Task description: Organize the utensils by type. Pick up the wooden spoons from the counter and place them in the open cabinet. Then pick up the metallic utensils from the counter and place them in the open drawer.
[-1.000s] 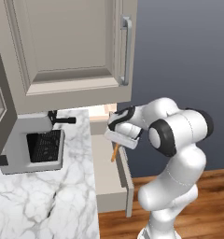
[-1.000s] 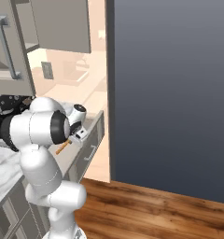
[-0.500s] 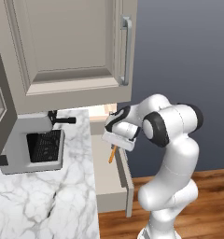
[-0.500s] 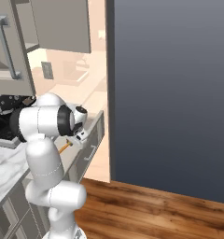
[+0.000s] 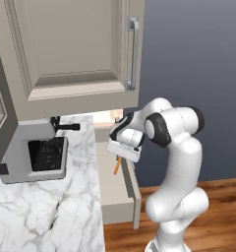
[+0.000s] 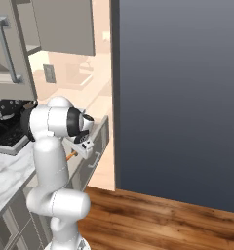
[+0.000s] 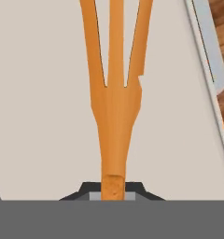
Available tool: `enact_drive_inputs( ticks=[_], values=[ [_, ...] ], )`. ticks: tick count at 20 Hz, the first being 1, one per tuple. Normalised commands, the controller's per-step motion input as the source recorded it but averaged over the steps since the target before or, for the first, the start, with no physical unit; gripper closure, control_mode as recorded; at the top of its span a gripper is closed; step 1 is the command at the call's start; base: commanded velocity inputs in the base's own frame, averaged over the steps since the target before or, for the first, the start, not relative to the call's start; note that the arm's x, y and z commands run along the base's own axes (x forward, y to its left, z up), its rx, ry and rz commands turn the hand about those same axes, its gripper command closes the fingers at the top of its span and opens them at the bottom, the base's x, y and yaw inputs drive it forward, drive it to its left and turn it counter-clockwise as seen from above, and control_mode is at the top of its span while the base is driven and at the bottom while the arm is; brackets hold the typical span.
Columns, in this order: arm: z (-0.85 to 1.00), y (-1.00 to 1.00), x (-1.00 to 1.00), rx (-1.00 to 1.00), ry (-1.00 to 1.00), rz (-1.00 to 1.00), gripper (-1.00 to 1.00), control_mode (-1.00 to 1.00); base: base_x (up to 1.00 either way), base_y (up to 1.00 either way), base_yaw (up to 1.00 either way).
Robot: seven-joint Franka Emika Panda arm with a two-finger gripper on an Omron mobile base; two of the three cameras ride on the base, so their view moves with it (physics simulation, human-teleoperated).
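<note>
Swung left since a second ago, arm lower over the drawer point(image 5: 115, 197) | jaws clamped on orange fork point(image 7: 115, 107) (prongs pointing sideways) | worktop point(image 5: 51, 211) beside.

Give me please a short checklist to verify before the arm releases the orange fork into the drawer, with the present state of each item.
1. Orange fork is gripped by its neck: ok.
2. Gripper is above the open drawer: ok.
3. Prongs point sideways over the drawer's flat bottom: ok.
4. Drawer bottom under the fork is bare: ok in the hand view.
5. Fork is low enough to drop gently: cannot tell.
6. Grey steel fork already in the drawer: cannot tell.
</note>
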Motion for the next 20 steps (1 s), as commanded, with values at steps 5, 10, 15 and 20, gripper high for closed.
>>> enact_drive_inputs(
  ticks=[5, 10, 15, 20],
  values=[
    [-0.3, 0.0, 0.09, 0.0, 0.08, 0.0, 1.0, -1.0, 0.0, 0.0, 0.0],
    [-0.29, 0.0, 0.09, 0.0, 0.07, 0.0, 1.0, -1.0, 0.0, 0.0, 0.0],
    [-0.31, -0.22, 0.0, 0.0, 0.11, -0.02, 1.0, -1.0, 0.0, 0.0, 0.0],
    [-0.35, -0.42, -0.05, 0.0, 0.11, -0.06, 1.0, -1.0, 0.0, 0.0, 0.0]
  ],
)
